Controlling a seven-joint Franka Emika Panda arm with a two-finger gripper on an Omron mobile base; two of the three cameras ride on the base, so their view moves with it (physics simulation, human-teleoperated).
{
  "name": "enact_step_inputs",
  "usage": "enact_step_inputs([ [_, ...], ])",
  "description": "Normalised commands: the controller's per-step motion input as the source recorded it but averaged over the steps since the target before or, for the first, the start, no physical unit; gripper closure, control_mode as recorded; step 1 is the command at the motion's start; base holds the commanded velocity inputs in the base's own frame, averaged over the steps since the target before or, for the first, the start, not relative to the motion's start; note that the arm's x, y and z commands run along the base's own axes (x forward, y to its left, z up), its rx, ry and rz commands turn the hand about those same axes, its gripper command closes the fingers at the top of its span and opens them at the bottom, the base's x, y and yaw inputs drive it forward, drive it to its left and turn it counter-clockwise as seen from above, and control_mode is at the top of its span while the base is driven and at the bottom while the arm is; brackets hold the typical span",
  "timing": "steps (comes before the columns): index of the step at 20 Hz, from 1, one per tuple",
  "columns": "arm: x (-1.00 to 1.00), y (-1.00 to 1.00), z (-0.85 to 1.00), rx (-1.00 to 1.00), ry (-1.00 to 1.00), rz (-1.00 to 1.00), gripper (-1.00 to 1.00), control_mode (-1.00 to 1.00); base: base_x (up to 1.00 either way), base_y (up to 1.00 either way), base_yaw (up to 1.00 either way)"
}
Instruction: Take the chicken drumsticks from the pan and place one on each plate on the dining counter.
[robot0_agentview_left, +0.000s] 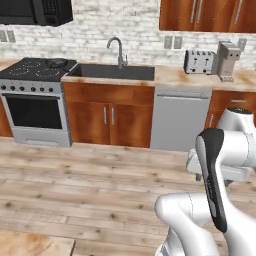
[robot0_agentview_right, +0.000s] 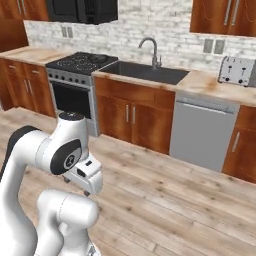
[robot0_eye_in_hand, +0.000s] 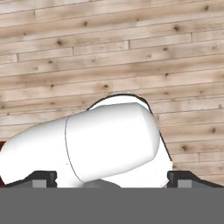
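Claw spread wide, nothing held, over pale knotty wood-plank floor.

The white arm is folded low over its base, jaws spread wide apart.

A steel sink anchors the kitchen worktop: black stove at its left, grey dishwasher below right, toaster further right, microwave overhead left.
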Motion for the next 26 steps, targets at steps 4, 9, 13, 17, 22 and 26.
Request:
enact_step_inputs([
  [4,0.0,0.0,0.0,0.0,0.0,0.0,-1.0,1.0,1.0,-0.11,0.28],
  [9,0.0,0.0,0.0,0.0,0.0,0.0,-1.0,1.0,1.0,-0.03,0.34],
  [13,0.0,0.0,0.0,0.0,0.0,0.0,-1.0,1.0,1.0,-0.02,0.36],
  [17,0.0,0.0,0.0,0.0,0.0,0.0,-1.0,1.0,1.0,0.0,0.29],
  [22,0.0,0.0,0.0,0.0,0.0,0.0,-1.0,1.0,1.0,0.16,0.17],
  [26,0.0,0.0,0.0,0.0,0.0,0.0,-1.0,1.0,1.0,0.5,-0.01],
])
